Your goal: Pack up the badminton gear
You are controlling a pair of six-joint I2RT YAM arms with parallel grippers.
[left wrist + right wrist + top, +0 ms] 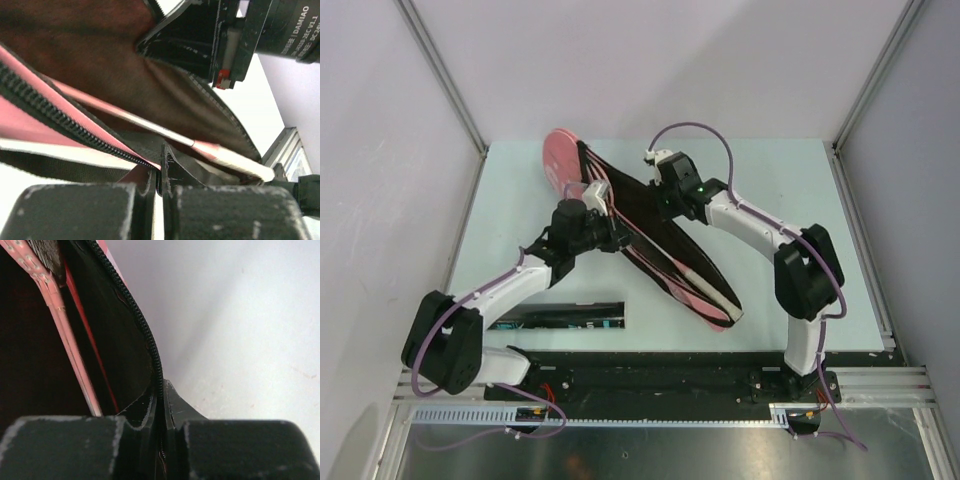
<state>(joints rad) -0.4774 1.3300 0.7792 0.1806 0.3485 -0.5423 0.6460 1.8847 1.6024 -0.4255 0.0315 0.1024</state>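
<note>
The right gripper (162, 395) is pinched tight on the zipper edge of the pink bag (558, 152), and the left gripper (161, 165) is clamped on the opposite edge, so the bag lies spread open mid-table (790, 180). Only the wrist views show the nipped zipper teeth; only the top view shows the black tube (560, 316), near the left arm's base, well apart from the bag

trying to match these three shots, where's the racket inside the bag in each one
Top external: the racket lies inside the open bag, pale handle toward the near right end.
Left wrist: the racket crosses the middle diagonally, handle at lower right.
Right wrist: the racket runs down the left side as a pink bar.
Shared landmark: the bag's dark lining behind it; both wrist views also show the black zipper.
</note>
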